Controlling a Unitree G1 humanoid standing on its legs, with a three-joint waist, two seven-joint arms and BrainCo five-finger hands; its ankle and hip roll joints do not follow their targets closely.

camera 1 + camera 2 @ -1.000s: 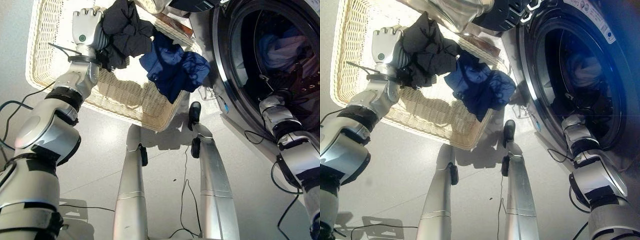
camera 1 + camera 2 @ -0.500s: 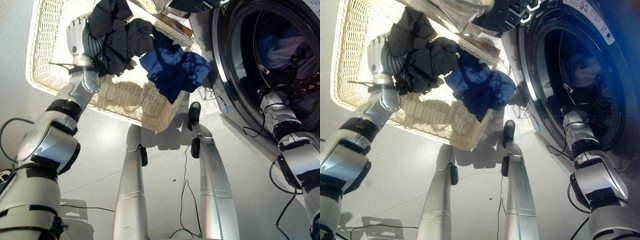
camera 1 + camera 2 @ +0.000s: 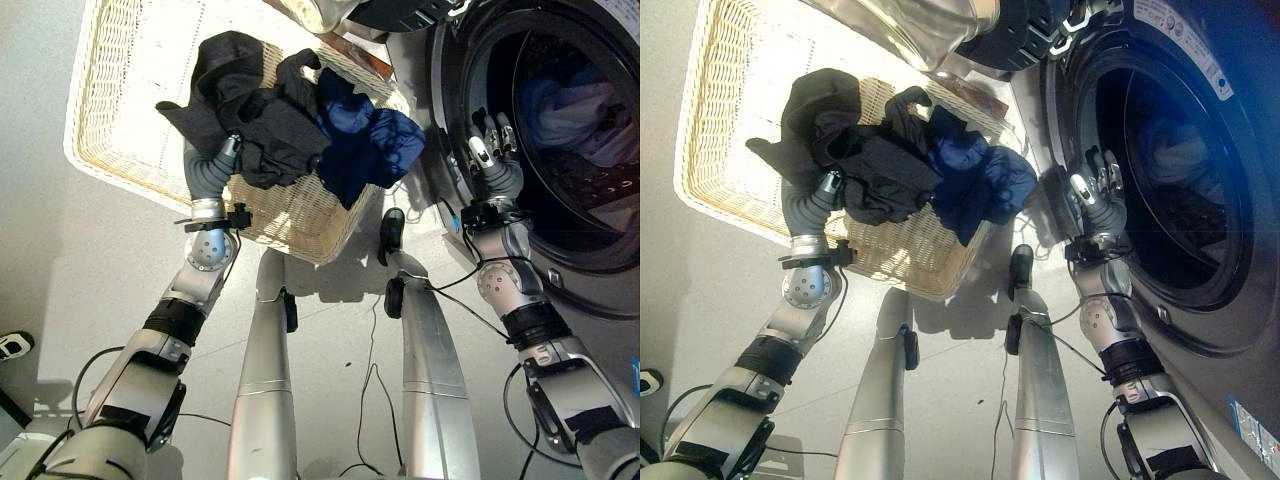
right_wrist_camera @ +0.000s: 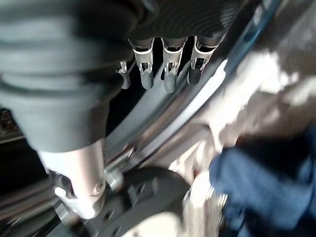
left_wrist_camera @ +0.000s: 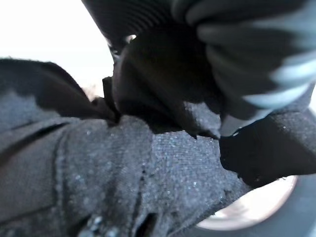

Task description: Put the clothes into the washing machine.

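Holding a black garment [image 3: 262, 130] bunched in my left hand [image 3: 208, 170], raised above the wicker basket [image 3: 130, 80].

A blue garment [image 3: 365, 145] drapes over the basket's rim nearest the washing machine [image 3: 560, 120]. My right hand [image 3: 490, 150] hangs empty at the drum opening, fingers straight and relaxed. More laundry [image 3: 575, 110] lies inside the drum.

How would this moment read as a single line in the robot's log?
left hand: gripping black cloth garment over wicker basket | right hand: open, empty, at washing machine opening

Sunlit pale grey floor [image 3: 90, 260]
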